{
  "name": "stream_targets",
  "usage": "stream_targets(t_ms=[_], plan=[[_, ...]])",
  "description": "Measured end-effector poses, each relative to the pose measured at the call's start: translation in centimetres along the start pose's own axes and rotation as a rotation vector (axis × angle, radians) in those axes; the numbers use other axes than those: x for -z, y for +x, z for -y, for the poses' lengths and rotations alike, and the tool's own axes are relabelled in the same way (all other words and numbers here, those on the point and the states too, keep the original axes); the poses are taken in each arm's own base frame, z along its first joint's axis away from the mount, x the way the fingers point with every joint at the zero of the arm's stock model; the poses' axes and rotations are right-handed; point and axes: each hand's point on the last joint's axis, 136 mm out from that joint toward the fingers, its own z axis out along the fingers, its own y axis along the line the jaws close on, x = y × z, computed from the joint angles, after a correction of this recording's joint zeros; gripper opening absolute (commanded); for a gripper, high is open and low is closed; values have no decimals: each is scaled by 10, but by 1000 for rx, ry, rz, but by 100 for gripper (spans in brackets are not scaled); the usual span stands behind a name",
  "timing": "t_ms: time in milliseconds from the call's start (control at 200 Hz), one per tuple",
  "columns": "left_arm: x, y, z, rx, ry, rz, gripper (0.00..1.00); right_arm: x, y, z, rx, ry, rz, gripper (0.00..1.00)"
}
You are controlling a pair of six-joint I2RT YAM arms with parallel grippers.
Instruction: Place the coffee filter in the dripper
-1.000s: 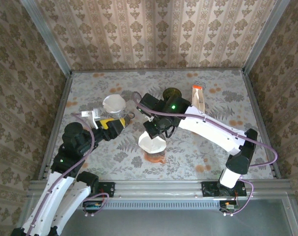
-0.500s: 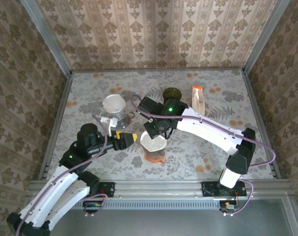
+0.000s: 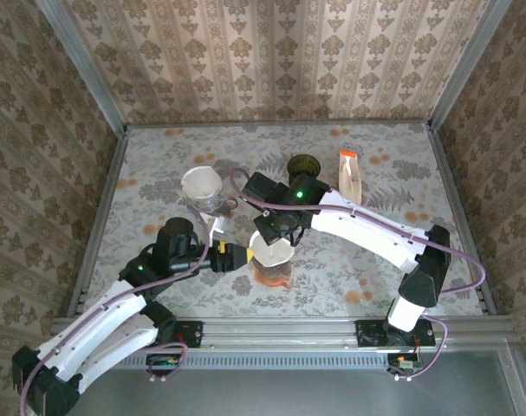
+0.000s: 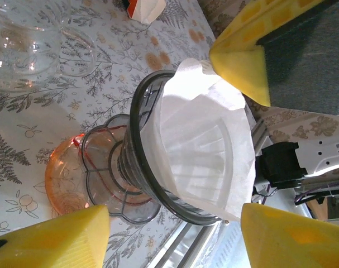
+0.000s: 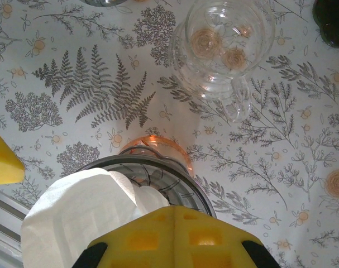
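Nearest the arms' bases, the left claw stood partly open and empty. Its two yellow fingers reached toward the dripper from either side without touching it, and we judged it was there to steady the dripper if the paper dragged it. The dripper rested on an orange-tinted glass pot near the front of the table, and the coffee filter already sat inside its dark rim. The paper's white cone was open and one flap rose above the edge. The right claw came in from above with its fingers closed together, and their tips met that raised flap. We took it to be pinching the paper so that it could seat the cone before letting go, though the pinch itself was too tight to make out. In the overhead view the right wrist covered part of the filter, so we could not tell whether the cone lay flush all round. The tip of the cone and the inside of the dripper were hidden by the paper. Farther back stood a glass jug, cut off at the frame's top, and beside it a white-lined vessel we could not identify. Near the far edge were a dark round object and an orange-capped pouch, both too small to read.
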Motion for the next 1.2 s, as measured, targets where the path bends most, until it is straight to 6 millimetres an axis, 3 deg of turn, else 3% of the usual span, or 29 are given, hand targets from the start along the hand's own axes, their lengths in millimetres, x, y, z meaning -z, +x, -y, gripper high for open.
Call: stream_targets(t_ms=[270, 555, 720, 820, 1105, 1200], plan=[[-6, 0, -6, 9, -15, -13, 57, -4, 4, 1, 1, 5, -11, 0], [-8, 1, -9, 13, -25, -14, 53, -7, 3, 1, -7, 5, 0, 12], [-8, -2, -10, 10, -30, -4, 66, -8, 6, 2, -20, 3, 4, 12], [-8, -4, -10, 5, -33, 7, 68, -9, 8, 2, -23, 3, 3, 12], [-19, -2, -22, 29, -69, -18, 55, -7, 6, 2, -29, -3, 15, 13], [-20, -2, -23, 30, -71, -21, 55, -5, 4, 2, -34, -7, 29, 22]])
